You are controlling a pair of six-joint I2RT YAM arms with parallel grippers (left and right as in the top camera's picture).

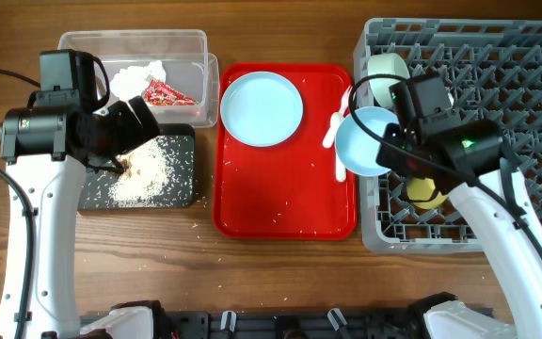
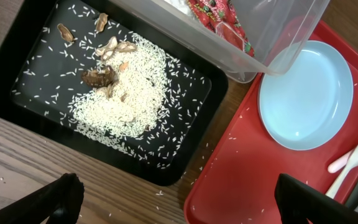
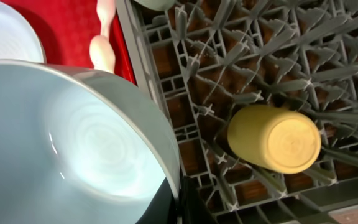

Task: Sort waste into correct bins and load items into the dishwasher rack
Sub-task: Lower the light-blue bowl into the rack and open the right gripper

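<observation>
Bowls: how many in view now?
2: held bowl in right end effector over left edge of dishwasher rack; second bowl in its far-left corner. None obviously hidden.

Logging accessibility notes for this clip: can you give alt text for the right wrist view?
A pale blue bowl, gripped at its rim by the right gripper, fills the left. Beyond it a yellow cup lies tilted among the pegs of the grey rack; a white fork rests on the red tray.
</observation>
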